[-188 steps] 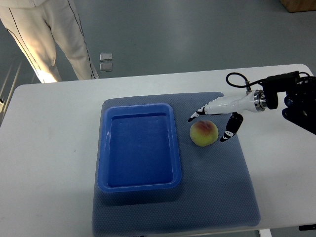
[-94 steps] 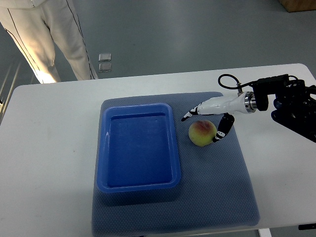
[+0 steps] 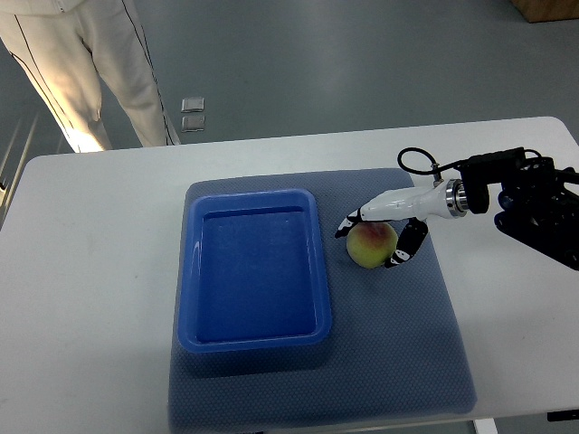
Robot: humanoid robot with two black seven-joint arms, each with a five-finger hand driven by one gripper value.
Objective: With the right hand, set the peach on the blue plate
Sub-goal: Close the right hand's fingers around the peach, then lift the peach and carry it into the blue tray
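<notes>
At far left we see a person's legs point(image 3: 90, 72) beyond the white table point(image 3: 90, 271), then the blue plate point(image 3: 256, 269), empty, on the grey mat point(image 3: 398, 344). Just right of it sits the peach point(image 3: 372, 244) on the mat, with our right hand point(image 3: 384, 226) cupped over it, fingers point(image 3: 348, 222) curled round both sides; firm grip, probably, but contact is hard to confirm.

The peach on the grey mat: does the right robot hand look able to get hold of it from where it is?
Probably yes. The right robot hand is already over the peach, its fingers reaching across the top and the thumb down the right side. Nothing stands between them on the mat, though a firm grip isn't clear yet.
</notes>
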